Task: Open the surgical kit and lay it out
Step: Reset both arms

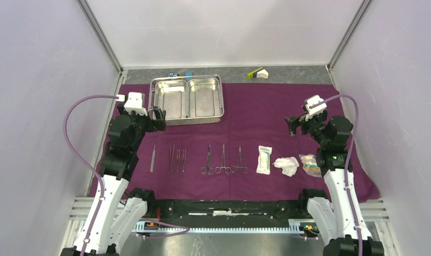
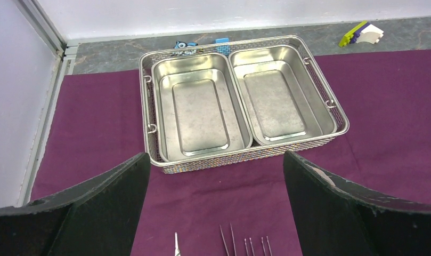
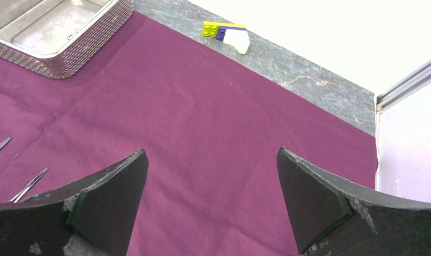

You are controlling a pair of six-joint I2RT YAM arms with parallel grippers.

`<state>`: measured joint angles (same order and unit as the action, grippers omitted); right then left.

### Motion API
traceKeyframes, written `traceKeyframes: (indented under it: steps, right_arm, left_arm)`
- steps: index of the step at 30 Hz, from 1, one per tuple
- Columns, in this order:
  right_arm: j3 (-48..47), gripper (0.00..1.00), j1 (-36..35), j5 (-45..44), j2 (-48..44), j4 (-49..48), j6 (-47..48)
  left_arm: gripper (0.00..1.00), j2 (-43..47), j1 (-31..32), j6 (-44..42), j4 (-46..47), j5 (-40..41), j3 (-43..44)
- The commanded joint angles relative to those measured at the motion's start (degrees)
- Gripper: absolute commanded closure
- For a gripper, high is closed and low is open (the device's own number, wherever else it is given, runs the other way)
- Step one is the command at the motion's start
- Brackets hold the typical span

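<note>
The dark purple cloth (image 1: pixel 255 114) lies spread flat on the table. The empty two-compartment steel tray (image 1: pixel 187 100) stands at its back left, and also shows in the left wrist view (image 2: pixel 240 101). In a row along the front lie slim tweezers (image 1: pixel 153 158), more tweezers (image 1: pixel 177 159), ring-handled forceps (image 1: pixel 222 160), a white packet (image 1: pixel 263 159), white gauze (image 1: pixel 286 166) and a small clear packet (image 1: pixel 309 165). My left gripper (image 1: pixel 159 118) is open and empty, raised in front of the tray. My right gripper (image 1: pixel 293 126) is open and empty above the cloth's right part.
A small blue block (image 1: pixel 187 74) and a yellow-green and white piece (image 1: pixel 258 73) lie on the grey table strip behind the cloth. White walls with metal posts close in the back and sides. A black rail (image 1: pixel 224 207) runs along the near edge.
</note>
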<state>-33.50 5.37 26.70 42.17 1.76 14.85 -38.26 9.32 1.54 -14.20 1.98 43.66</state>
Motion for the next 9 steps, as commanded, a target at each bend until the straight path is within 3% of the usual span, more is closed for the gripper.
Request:
traceKeyframes:
  steps: [1,9]
  right_arm:
    - [0.27,0.02,0.17,-0.10,-0.71,-1.90,0.79]
    - [0.27,0.02,0.17,-0.19,-0.63,-1.88,0.83]
  left_arm:
    - [0.00,0.35,-0.45,-0.01,1.45,-0.40,0.26]
    - [0.00,0.33,-0.53,0.13,1.36,-0.92,0.16]
